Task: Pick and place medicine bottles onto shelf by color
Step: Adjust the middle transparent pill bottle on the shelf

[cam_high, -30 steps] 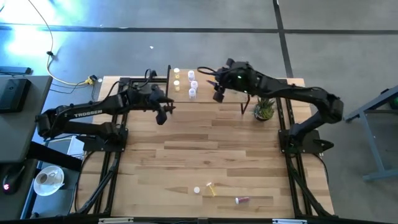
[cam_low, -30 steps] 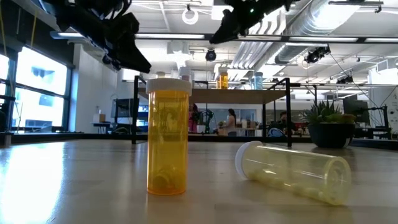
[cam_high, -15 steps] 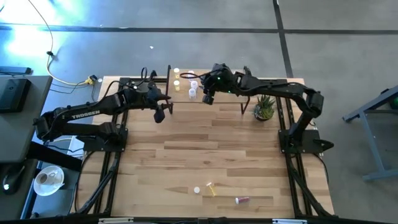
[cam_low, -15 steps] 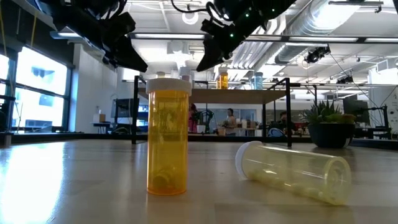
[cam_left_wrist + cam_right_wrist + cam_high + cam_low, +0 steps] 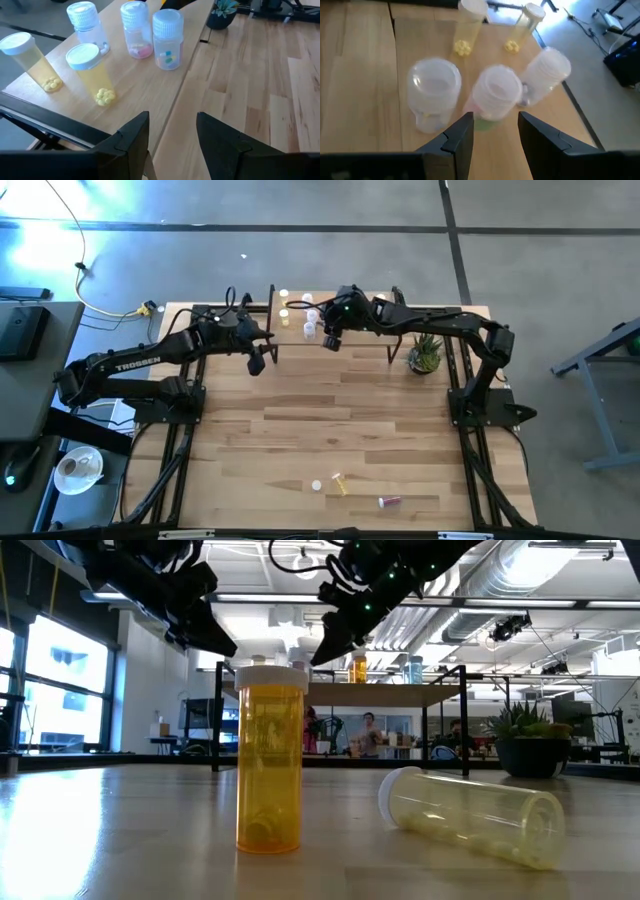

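The shelf (image 5: 360,330) stands at the table's far side. On its left end stand two yellow bottles (image 5: 92,72) (image 5: 27,60) and three clear white-capped bottles (image 5: 434,92) (image 5: 495,95) (image 5: 545,75). My right gripper (image 5: 330,340) (image 5: 495,132) hovers open over the shelf's left end, just short of the middle clear bottle and touching nothing. My left gripper (image 5: 257,363) (image 5: 172,135) is open and empty beside the shelf's left near corner. Near the table's front edge an orange bottle (image 5: 270,755) stands upright and a pale yellow bottle (image 5: 470,815) lies on its side.
A green potted plant (image 5: 424,357) stands right of the shelf. A pinkish-red bottle (image 5: 388,501) lies near the front edge, beside a yellow bottle (image 5: 340,483) and a white-capped bottle (image 5: 316,485). The wide middle of the plank tabletop (image 5: 340,420) bears nothing.
My right gripper has gone toward the table's left edge along the shelf, coming over the group of clear bottles. The bottles have stayed where they were.
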Motion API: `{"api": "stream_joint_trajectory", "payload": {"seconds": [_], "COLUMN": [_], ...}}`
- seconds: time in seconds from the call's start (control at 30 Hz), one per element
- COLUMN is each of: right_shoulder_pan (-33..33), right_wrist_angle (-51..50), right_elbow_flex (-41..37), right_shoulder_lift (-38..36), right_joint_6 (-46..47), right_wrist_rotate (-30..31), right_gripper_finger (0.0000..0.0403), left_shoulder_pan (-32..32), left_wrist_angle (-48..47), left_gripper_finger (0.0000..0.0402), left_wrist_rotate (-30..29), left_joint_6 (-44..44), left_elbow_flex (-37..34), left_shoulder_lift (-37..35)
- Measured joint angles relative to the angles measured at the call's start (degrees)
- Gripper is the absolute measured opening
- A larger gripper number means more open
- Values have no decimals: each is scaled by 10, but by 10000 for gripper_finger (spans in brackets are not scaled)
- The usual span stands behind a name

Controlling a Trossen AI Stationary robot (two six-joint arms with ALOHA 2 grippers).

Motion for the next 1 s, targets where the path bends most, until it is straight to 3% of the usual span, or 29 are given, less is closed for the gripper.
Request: {"api": "stream_joint_trajectory", "payload": {"seconds": [0.8, 1.0], "right_shoulder_pan": [-14, -14], "right_wrist_angle": [32, 32], "right_elbow_flex": [0, -1], "right_shoulder_lift": [4, 4], "right_joint_6": [-1, -4], "right_wrist_rotate": [-3, 29], "right_gripper_finger": [147, 147], "left_shoulder_pan": [0, 0], "left_wrist_angle": [0, 0], "left_gripper_finger": [152, 152], "left_wrist_rotate": [0, 0], "left_joint_6": [11, 20], "left_elbow_flex": [0, 0], "left_shoulder_lift": [0, 0]}}
